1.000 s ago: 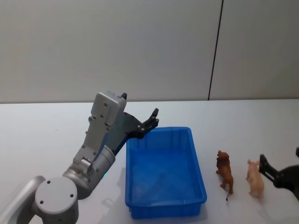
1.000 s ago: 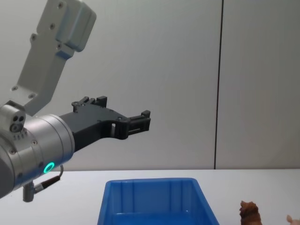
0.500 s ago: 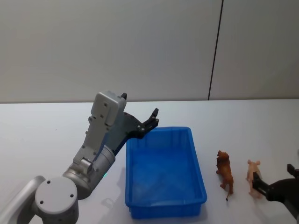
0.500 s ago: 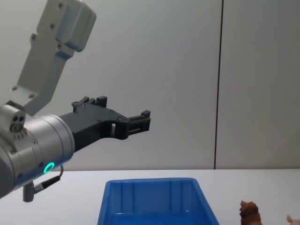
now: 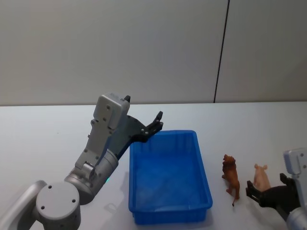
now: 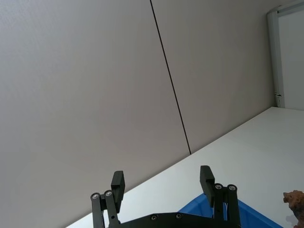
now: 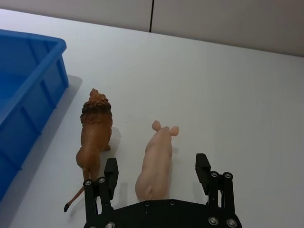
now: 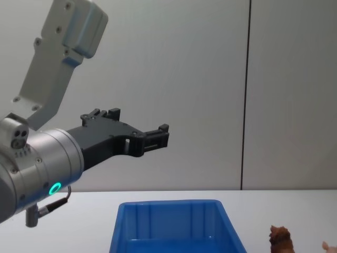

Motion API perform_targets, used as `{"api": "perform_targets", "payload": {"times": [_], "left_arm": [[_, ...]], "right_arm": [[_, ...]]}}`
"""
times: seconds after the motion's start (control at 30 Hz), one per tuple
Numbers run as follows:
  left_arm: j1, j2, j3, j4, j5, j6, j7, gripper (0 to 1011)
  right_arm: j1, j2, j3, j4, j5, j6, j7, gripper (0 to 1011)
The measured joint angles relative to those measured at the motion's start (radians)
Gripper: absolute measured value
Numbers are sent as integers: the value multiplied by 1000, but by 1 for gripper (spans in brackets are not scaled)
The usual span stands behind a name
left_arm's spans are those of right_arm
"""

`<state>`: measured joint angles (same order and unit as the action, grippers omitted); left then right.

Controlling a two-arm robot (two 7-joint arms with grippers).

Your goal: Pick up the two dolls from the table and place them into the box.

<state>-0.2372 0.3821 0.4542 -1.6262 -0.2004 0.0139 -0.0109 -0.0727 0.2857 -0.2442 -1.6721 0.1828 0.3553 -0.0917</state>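
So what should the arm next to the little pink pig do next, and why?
Probably ease the right gripper slightly forward and down, then close. Its open fingers stand either side of the pink doll's rear without touching it, and the doll stands on the table close beside the reddish-brown doll. The left gripper hovers open at the box's far corner.

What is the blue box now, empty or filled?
Empty: the box shows a bare blue floor; the brown doll and the pink doll are outside, on the table.
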Motion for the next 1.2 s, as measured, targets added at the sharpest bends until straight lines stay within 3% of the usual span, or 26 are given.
{"api": "perform_targets", "payload": {"times": [0.43, 0.9, 1.07, 1.2], "left_arm": [[0, 0, 0, 0, 0, 0, 0, 1003], [0, 0, 0, 0, 0, 0, 0, 1003], [0, 0, 0, 0, 0, 0, 0, 1003], [0, 0, 0, 0, 0, 0, 0, 1003]], "right_arm": [[53, -52, -14, 94, -25, 7, -28, 994], [77, -74, -19, 134, -35, 10, -40, 619], [80, -78, -20, 140, -37, 10, -41, 429], [82, -79, -20, 143, -39, 10, -42, 383]]}}
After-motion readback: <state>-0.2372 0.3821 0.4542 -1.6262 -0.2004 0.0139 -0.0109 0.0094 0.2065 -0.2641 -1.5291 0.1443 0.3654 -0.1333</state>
